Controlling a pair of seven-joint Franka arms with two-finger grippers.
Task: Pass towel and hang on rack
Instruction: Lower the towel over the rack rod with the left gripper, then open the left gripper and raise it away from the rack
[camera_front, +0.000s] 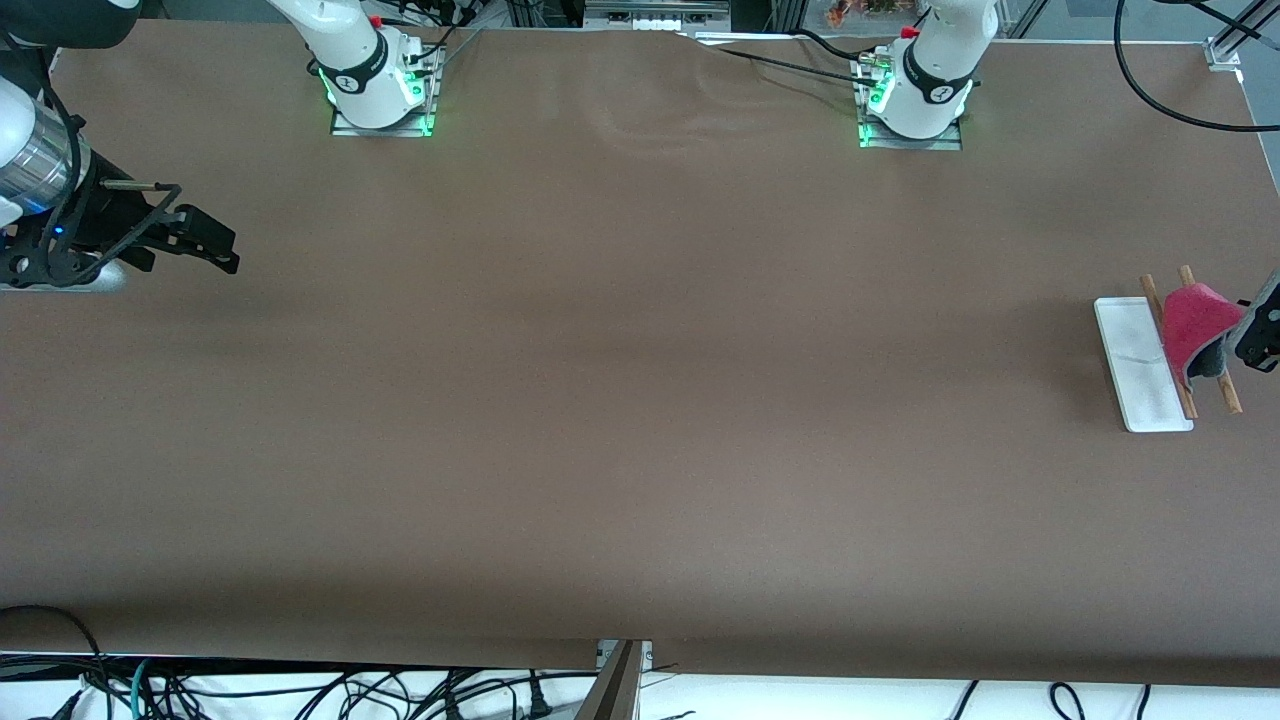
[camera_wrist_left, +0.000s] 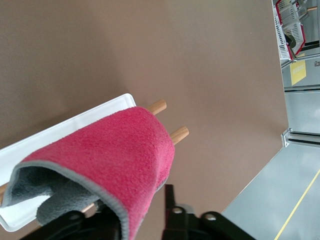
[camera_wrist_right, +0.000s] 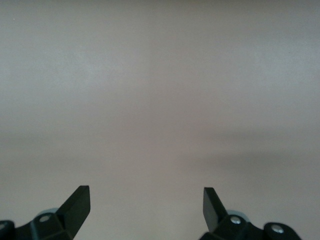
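Front view: towel (camera_front: 1197, 325) draped pink side up over both rods of rack (camera_front: 1150, 365), at left arm's end of table (camera_front: 620, 380). Rods' long axis runs toward and away from front camera, white base alongside on the side toward the right arm. Left gripper (camera_front: 1256, 335) just beside towel's hanging edge, at the rods' outer side, partly cut off; can't tell jaw state here. Right gripper (camera_front: 205, 245) well apart at right arm's end, waiting, nothing held.

Left wrist view: towel (camera_wrist_left: 110, 155) wrapped over rods, grey underside showing at its open fold. Left gripper (camera_wrist_left: 142, 220) right at lower hem; hem runs down between fingers, but pinching or freed, can't tell.

Right wrist view: right gripper (camera_wrist_right: 146, 202) spread wide over bare table.

Judgement: hang looks about done; next turns on left jaws clearing hem, backing off away from rods.
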